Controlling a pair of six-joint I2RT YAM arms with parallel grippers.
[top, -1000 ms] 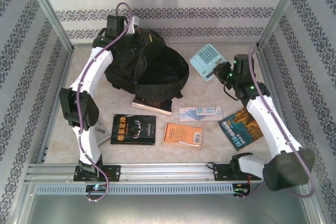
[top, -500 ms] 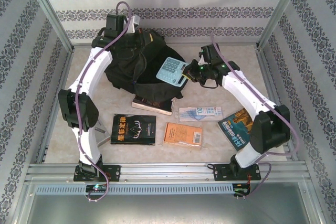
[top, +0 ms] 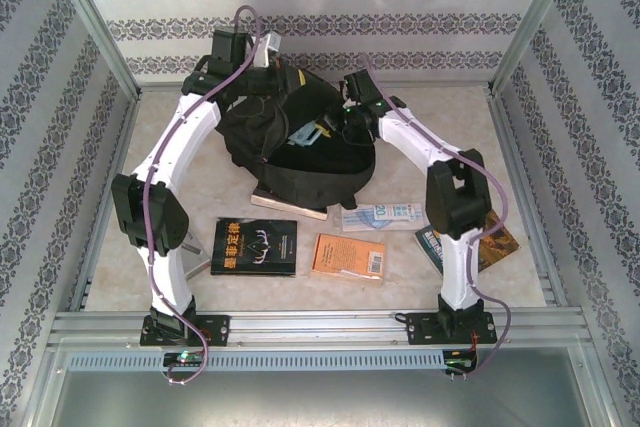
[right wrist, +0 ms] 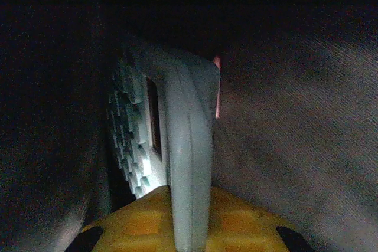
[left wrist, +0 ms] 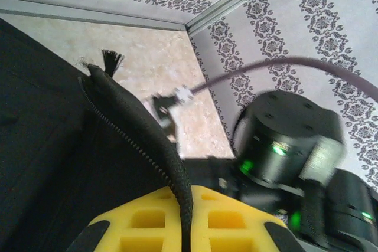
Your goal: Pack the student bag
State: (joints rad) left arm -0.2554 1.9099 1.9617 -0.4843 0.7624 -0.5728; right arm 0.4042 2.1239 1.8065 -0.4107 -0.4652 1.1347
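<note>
Black bag (top: pixel 310 175) pinched at rim with left gripper (left wrist: pixel 186 208), held calculator (right wrist: pixel 180 146) clamped in right gripper (right wrist: pixel 190 216) inside; left books (top: pixel 254 246), packet (top: pixel 385 215) outside.

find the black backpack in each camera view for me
Top external: the backpack lies far centre on the table, mouth open.
Left wrist: its black fabric takes the left side, zipper edge pinched in the left hand.
Right wrist: its dark fabric surrounds the calculator held by the right hand.
Shared landmark: the calculator, also inside the mouth from above.
</note>
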